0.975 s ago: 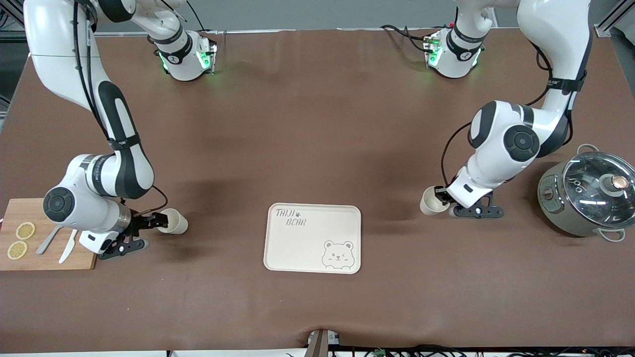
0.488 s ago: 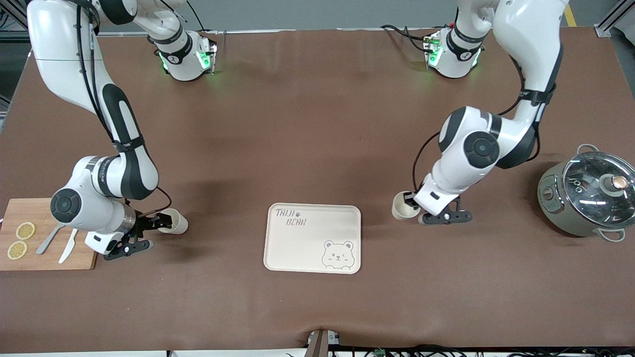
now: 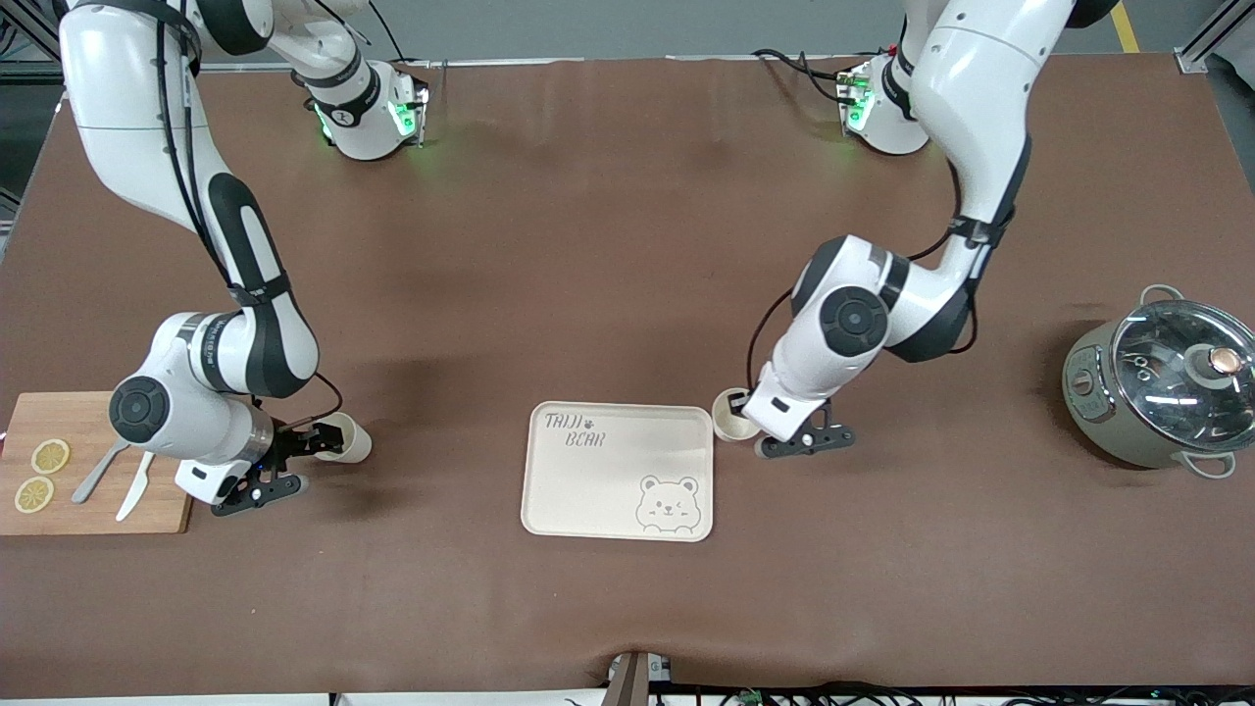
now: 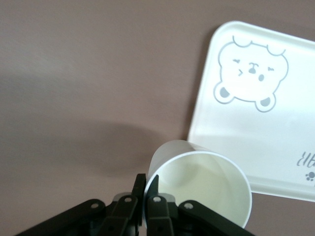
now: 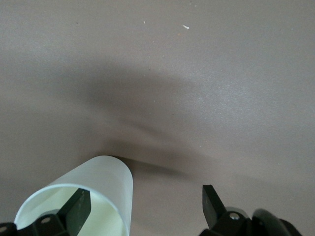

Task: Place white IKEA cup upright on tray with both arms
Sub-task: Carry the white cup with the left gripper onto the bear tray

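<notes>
The cream-white tray (image 3: 608, 480) with the bear face lies mid-table, also in the left wrist view (image 4: 256, 132). My left gripper (image 3: 748, 410) (image 4: 146, 179) is shut on the rim of a white cup (image 3: 730, 417) (image 4: 197, 187), one finger inside and one outside, and holds it just beside the tray's edge toward the left arm's end. A second white cup (image 3: 345, 438) (image 5: 93, 196) lies on its side toward the right arm's end. My right gripper (image 3: 299, 443) (image 5: 145, 204) is open at its mouth, one finger inside, the other outside and apart from it.
A wooden cutting board (image 3: 162, 510) with lemon slices (image 3: 49, 456), a fork and a knife lies at the right arm's end. A grey pot with a glass lid (image 3: 1162, 387) stands at the left arm's end.
My left arm has carried its cup from near the pot to the tray's edge. My right gripper has shifted slightly; its cup has stayed in place.
</notes>
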